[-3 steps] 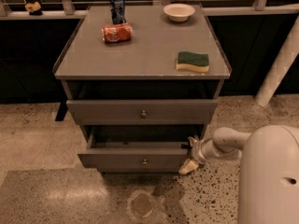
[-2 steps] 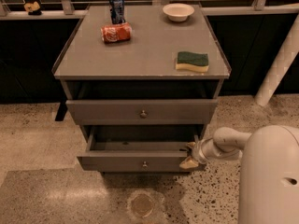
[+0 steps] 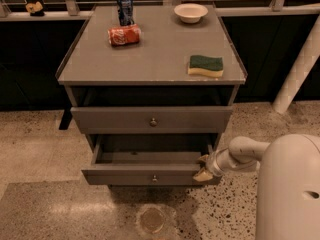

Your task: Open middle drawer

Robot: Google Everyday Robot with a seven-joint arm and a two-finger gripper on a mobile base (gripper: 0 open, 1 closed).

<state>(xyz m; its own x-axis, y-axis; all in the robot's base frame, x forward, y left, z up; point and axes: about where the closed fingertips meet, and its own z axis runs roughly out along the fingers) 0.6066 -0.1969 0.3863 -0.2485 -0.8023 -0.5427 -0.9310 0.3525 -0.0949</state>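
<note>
Grey middle drawer (image 3: 120, 176) is sitting pulled out, lower centre; my gripper (image 3: 202, 167) is hanging at its right end, nearly closed.

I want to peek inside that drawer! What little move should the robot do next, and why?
Probably pull the middle drawer a bit farther straight out toward the front. It is only partly out, showing just a strip of its grey inside. The gripper sits at the right end of the drawer's front, so I'd guess it can pull from there without moving elsewhere first.
</note>
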